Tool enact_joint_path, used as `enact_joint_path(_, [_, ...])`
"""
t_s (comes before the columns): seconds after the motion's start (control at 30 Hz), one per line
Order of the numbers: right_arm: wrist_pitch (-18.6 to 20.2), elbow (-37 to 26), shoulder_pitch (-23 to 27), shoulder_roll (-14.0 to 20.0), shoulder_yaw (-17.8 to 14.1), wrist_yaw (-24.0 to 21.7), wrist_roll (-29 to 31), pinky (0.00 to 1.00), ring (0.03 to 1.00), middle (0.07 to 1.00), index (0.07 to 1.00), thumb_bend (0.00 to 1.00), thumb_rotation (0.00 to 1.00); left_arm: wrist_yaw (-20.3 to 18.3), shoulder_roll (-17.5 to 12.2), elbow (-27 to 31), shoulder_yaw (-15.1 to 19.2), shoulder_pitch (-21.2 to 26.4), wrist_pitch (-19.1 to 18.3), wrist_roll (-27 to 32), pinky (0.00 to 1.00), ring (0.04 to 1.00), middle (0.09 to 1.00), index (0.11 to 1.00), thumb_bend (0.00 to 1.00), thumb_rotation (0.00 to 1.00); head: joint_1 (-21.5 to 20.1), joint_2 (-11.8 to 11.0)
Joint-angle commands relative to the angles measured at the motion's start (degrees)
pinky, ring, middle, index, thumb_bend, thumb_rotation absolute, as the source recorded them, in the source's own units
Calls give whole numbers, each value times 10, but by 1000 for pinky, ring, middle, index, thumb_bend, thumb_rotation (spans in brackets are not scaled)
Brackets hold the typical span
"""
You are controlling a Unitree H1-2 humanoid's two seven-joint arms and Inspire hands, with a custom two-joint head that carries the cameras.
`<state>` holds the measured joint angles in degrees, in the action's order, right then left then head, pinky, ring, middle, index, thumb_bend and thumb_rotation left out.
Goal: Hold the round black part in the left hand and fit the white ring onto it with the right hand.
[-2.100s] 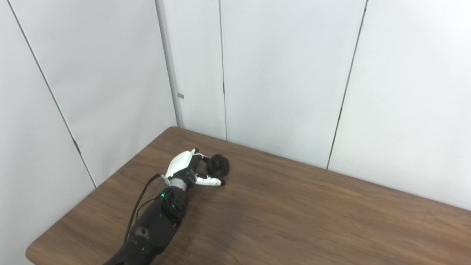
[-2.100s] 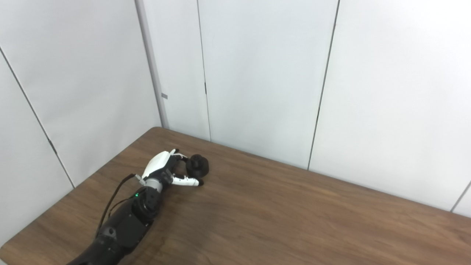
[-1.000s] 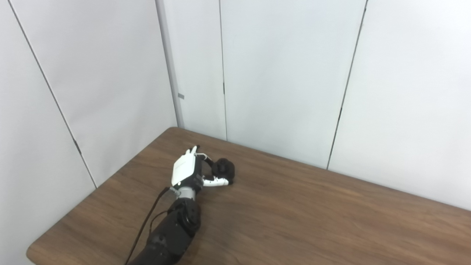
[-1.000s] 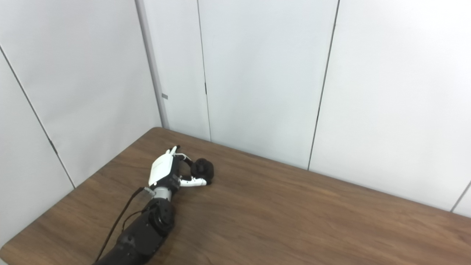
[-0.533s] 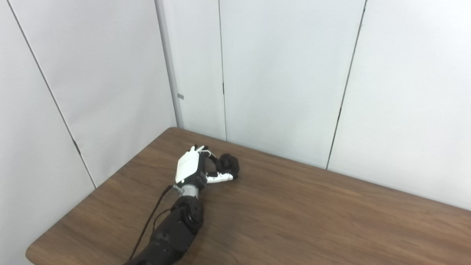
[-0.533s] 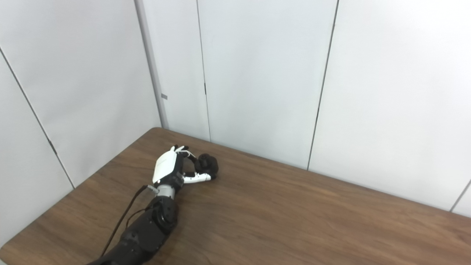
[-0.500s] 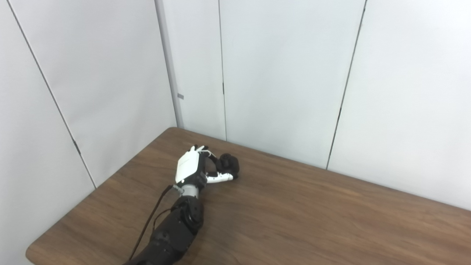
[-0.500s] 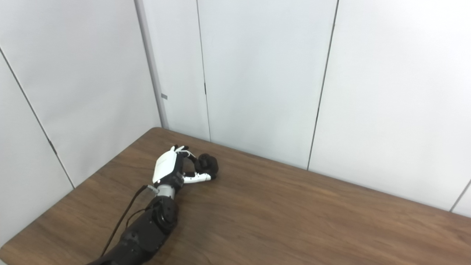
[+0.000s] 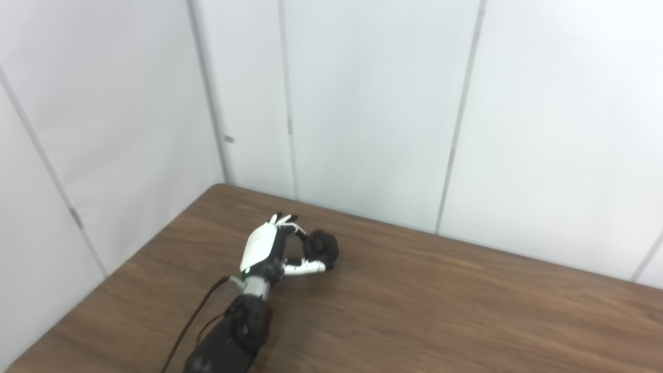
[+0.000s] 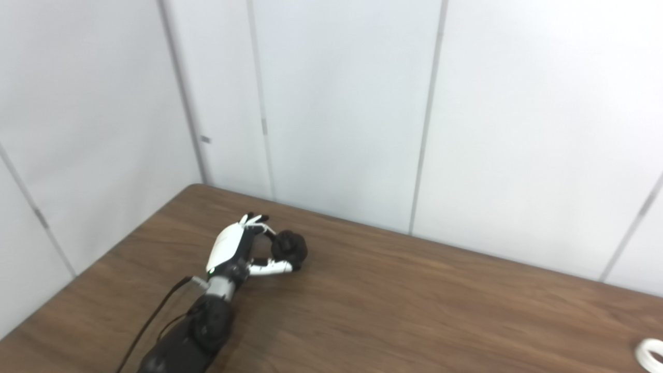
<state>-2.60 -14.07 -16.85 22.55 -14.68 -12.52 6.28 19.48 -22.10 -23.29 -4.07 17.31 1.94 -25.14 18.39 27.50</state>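
left hand (image 9: 269, 249) is over the brown wooden table (image 9: 440, 311), white back plate facing up and to the left, its dark forearm (image 9: 228, 342) running in from the bottom edge of the frame. fingers (image 9: 290, 220) curl over the far side of the round black part (image 9: 321, 247), and the thumb (image 9: 305, 268) lies along the part's near side, so the hand is closed around the part. the frames are slightly blurred; i cannot tell whether the part rests on the table or is just clear of it. a dark cable (image 9: 194, 321) loops from the wrist along the left side of the forearm.

taking the round black part as the landmark: the table's back-left corner is behind it and to the left, near. the white panelled wall (image 9: 362, 103) stands behind it, past the table's back edge. the white ring (image 10: 651, 353) is well apart from it, far to the right and nearer the camera, lying on the table at the bottom-right edge of the right eye view and partly cut off by the frame; it does not appear in the left eye view.

right hand is outside both views.
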Motion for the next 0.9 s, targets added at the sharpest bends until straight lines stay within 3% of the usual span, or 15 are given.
enact_joint_path(0.0, [0, -19, 17, 12, -7, 17, -22, 960, 1000, 1000, 1000, 634, 677, -16, -3, 34, 2, -14, -1, 3, 1000, 993, 889, 479, 520, 44, -12, 6])
enact_joint_path(0.17, [19, -39, 56, 19, -11, 47, -96, 854, 998, 1000, 1000, 673, 643, -83, -4, 142, 4, -61, -18, 16, 1000, 1000, 893, 479, 519, 41, -84, 40])
enact_joint_path(0.3, [56, -50, 103, 37, -23, 71, -165, 856, 1000, 1000, 948, 680, 547, -137, -7, 213, -5, -89, -29, 12, 1000, 999, 895, 478, 519, 42, -119, 58])
enact_joint_path(0.43, [116, -57, 152, 64, -26, 66, -210, 957, 1000, 1000, 915, 705, 487, -190, -11, 268, -19, -108, -45, -1, 1000, 995, 896, 479, 519, 42, -148, 79])
enact_joint_path(0.57, [162, -48, 198, 90, -22, 57, -225, 918, 1000, 1000, 890, 721, 364, -218, -16, 295, -36, -120, -40, -25, 1000, 985, 886, 479, 520, 43, -165, 97])
enact_joint_path(0.73, [201, -11, 246, 116, 4, 51, -259, 791, 952, 985, 855, 801, 295, -239, -14, 313, -53, -134, -19, -35, 1000, 989, 877, 479, 518, 42, -217, 96])
enact_joint_path(0.87, [215, 11, 277, 121, 44, 50, -291, 744, 957, 977, 830, 925, 381, -256, -17, 322, -56, -140, -3, -31, 1000, 996, 877, 479, 517, 40, -289, 92])
